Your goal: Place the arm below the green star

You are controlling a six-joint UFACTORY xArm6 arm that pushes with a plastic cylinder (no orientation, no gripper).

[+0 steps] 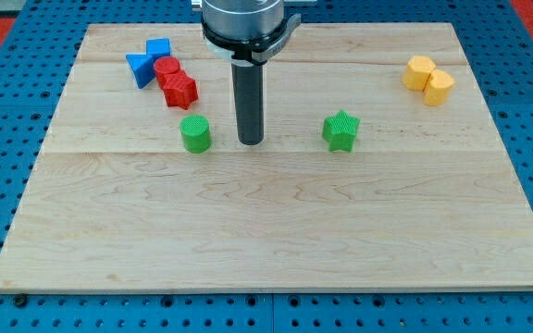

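The green star (340, 130) lies on the wooden board right of centre. My tip (251, 141) rests on the board to the star's left, at about the same height in the view, roughly a hundred pixels away. A green cylinder (195, 133) stands just left of the tip. The rod rises straight up to the arm's grey mount at the view's top.
Two blue blocks (146, 63) and two red blocks (175, 81) cluster at the upper left. Two yellow blocks (429, 79) sit at the upper right. The wooden board (266, 240) lies on a blue pegboard table.
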